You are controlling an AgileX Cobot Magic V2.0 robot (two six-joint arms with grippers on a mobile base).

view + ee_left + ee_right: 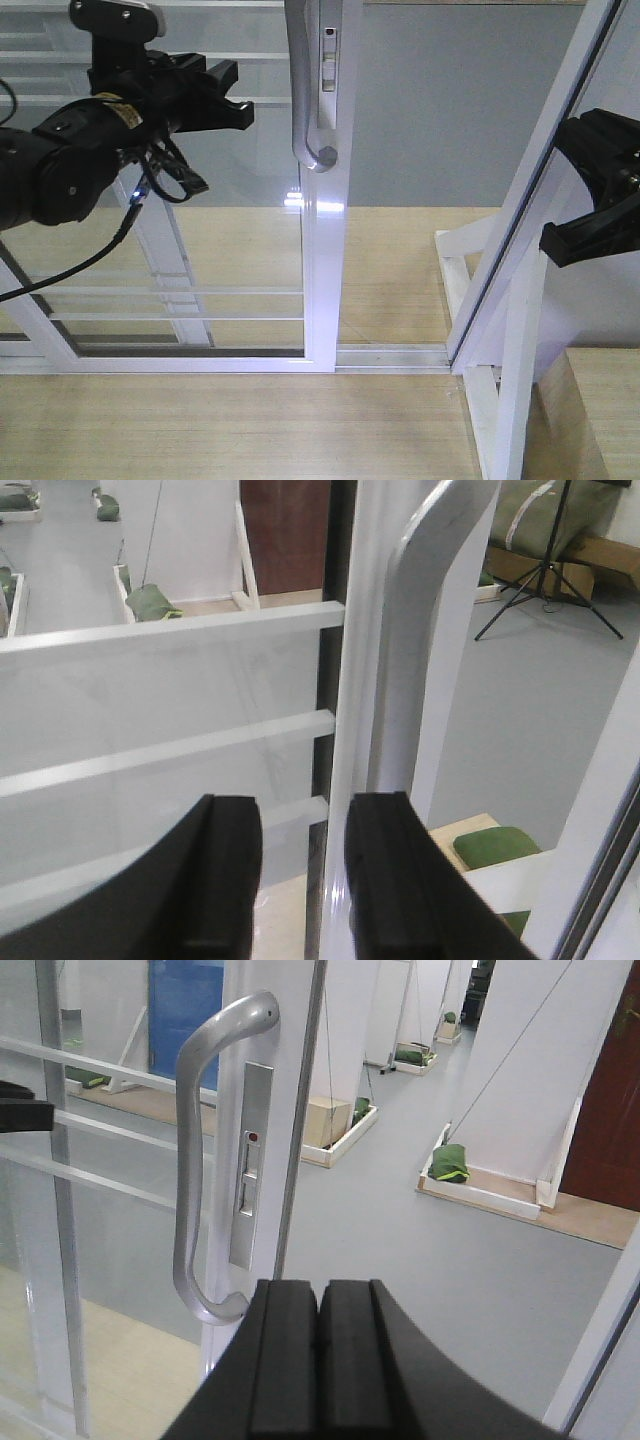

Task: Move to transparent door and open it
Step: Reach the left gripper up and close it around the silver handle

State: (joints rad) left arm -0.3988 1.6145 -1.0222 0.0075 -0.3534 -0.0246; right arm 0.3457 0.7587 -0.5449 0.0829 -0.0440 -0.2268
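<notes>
Glass fills most of the transparent door (325, 270), a tall panel in a glossy white frame crossed by thin white bars (180, 293). It stands upright in a rail (390, 356) that runs across the pale wood floor (230, 420), with a bare stretch of rail between its handle edge and the tilted white-framed panel (540, 180) at the right edge of the floor. A door of this kind is likely heavy and stiff. It should slide sideways along the rail rather than swing, and the glass is the fragile part, so nothing should press on it. The glossy frame looks slippery and offers little to grip.

The curved grey metal handle (303, 90) on the frame's upright is the place to take hold, best on its straight middle run, where a sideways pull goes along the rail. It is smooth, so a firm closure or a hook behind it would be needed. A narrow lock plate (250, 1180) sits just beside it.

The left tool (232, 92) hovers in front of the glass, near the handle but apart from it, jaws spread and empty. The right tool (320, 1295) has its fingers pressed together on nothing, facing the handle from the open side
</notes>
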